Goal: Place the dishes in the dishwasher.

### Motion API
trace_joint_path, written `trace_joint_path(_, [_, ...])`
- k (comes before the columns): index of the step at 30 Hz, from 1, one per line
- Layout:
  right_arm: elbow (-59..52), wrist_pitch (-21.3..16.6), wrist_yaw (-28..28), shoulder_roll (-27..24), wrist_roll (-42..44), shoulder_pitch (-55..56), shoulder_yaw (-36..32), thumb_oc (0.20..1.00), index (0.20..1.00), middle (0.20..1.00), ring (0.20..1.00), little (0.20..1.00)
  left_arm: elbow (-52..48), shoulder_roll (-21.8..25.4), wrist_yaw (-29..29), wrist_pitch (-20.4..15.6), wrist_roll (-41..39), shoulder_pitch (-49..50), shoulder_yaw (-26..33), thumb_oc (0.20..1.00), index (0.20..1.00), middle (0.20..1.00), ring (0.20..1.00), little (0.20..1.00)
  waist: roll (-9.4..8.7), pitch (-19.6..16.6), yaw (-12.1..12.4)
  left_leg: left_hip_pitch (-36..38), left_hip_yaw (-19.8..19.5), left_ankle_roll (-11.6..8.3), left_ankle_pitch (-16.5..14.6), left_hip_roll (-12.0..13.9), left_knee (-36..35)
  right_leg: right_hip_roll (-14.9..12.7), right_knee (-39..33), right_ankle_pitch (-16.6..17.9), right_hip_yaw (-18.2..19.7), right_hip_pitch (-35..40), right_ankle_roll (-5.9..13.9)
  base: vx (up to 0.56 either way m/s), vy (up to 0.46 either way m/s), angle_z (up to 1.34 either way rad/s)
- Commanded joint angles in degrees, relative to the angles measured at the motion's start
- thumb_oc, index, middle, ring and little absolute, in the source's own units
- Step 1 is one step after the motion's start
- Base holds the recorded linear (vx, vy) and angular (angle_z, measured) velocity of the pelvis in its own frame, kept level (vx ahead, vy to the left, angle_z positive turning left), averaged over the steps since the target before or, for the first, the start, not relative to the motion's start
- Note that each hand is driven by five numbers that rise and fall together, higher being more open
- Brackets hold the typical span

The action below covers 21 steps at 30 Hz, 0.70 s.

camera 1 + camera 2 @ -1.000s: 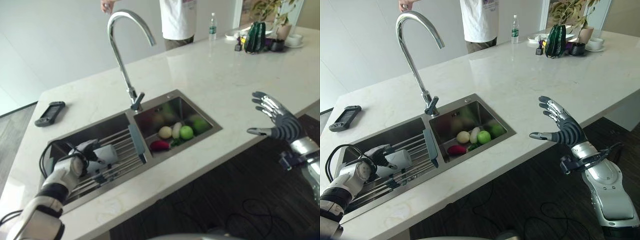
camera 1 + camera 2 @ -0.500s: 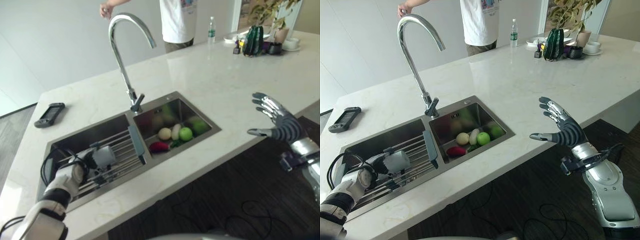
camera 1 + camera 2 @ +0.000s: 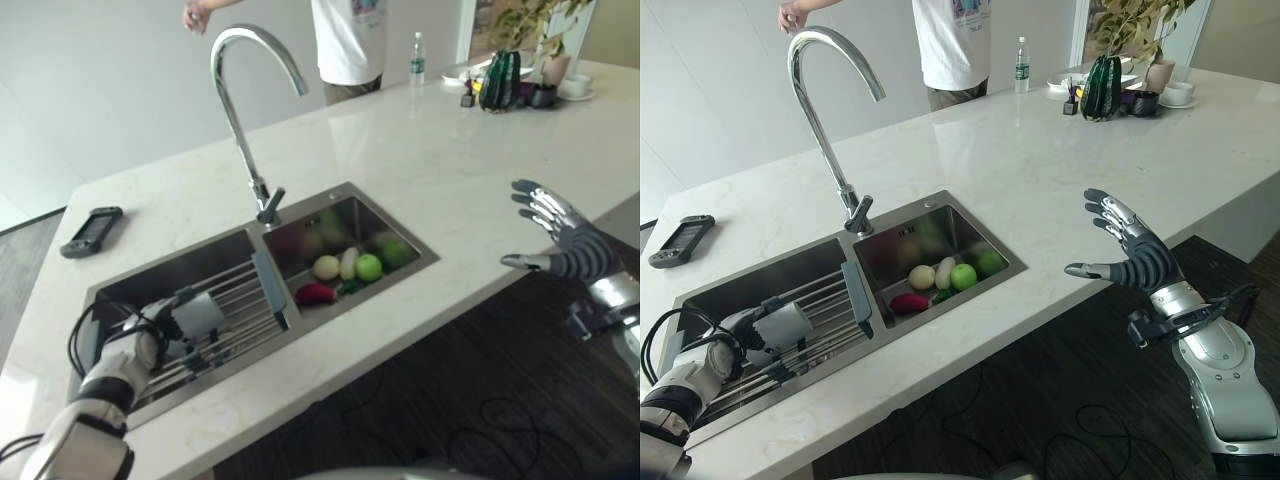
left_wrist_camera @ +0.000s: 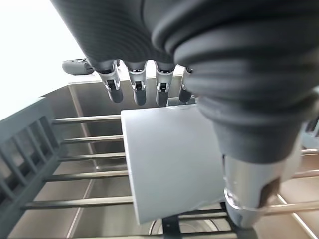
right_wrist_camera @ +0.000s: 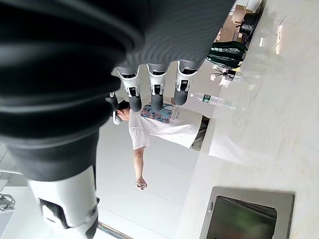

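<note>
At the lower left of the head views, in the left basin of the double sink (image 3: pixel 330 195), you had the one task item: a single white cup (image 3: pixel 199 314), plain and cylindrical, no handle visible. It lay on its side on the rack of metal bars (image 3: pixel 245 300) spanning that basin. Its long axis ran roughly level, one round end facing the dark grey divider (image 3: pixel 268 290) at the rack's right edge. In the left wrist view the cup (image 4: pixel 169 159) showed as a smooth white wall across the bars.

Your left hand (image 3: pixel 135 345) was at the cup's left end, fingers (image 4: pixel 134 87) over its top and thumb (image 4: pixel 249 189) down its side, spread open and not gripping it.

Your right hand (image 3: pixel 1130 255) hung off the counter's (image 3: pixel 450 150) near edge at the right of the frame, well apart from the sink, fingers spread and straight, grasping nothing.

Other items, counted:
- One tall curved tap (image 3: pixel 245 110) behind the sink.
- Right basin: two pale pieces of produce (image 3: pixel 327 266), one green apple (image 3: pixel 370 267), one dark red piece (image 3: pixel 315 293); a further green shape at the back may have been a reflection.
- One dark handheld controller (image 3: pixel 90 230) on the counter, upper left.
- One clear bottle (image 3: pixel 418 55) at the counter's far edge, top centre.
- One dark green bag (image 3: pixel 498 80) at upper right, small cups and a plant beside it.
- One person in a white shirt (image 3: pixel 345 40) behind the counter, top centre.
</note>
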Motion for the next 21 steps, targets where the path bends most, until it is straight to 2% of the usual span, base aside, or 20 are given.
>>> trace_joint_path(1, [1.39, -3.44, -0.22, -1.98, 3.1, -4.09, -1.48, 1.0, 1.0, 1.0, 1.0, 1.0, 3.01, 5.48, 2.42, -0.26, -0.31, -5.95, 2.54, 1.0, 1.0, 1.0, 1.0, 1.0, -2.32, -0.36, 0.15, 0.93, -3.95, 0.15, -3.2, 0.45, 0.47, 0.38, 0.03, -3.44, -3.45, 3.43, 1.68, 0.0, 0.0, 0.0])
trace_joint_path(21, [0.46, -2.46, 0.0, -2.93, 2.96, -4.77, -0.78, 1.0, 1.0, 1.0, 1.0, 1.0, 7.33, 4.13, 0.1, 0.0, -1.44, -4.86, 2.62, 1.0, 1.0, 1.0, 1.0, 1.0, -2.35, -0.42, -0.07, 1.01, -3.77, 0.12, -3.33, 0.52, 0.47, 0.51, 0.03, -3.65, -3.08, 3.39, 1.67, 0.0, 0.0, 0.0])
